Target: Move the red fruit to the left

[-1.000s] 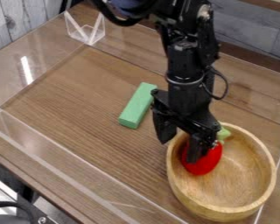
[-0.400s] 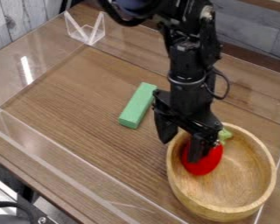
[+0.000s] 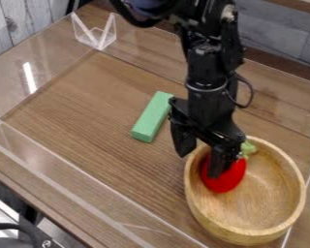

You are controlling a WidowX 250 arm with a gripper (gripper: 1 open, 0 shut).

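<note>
The red fruit point(image 3: 225, 178) lies inside the wooden bowl point(image 3: 277, 215) at the lower right, near the bowl's left inner wall, with a bit of green leaf showing at its upper right. My gripper point(image 3: 207, 155) hangs straight down over it from the black arm. Its jaws stand open, one finger point(image 3: 181, 143) outside the bowl's left rim and the other just above the fruit. Nothing is held. The fingers hide the fruit's top.
A flat light-green block point(image 3: 152, 115) lies on the wooden table left of the gripper. Clear plastic walls point(image 3: 42, 73) fence the table on the left and front. A clear plastic stand point(image 3: 96, 34) sits at the back left.
</note>
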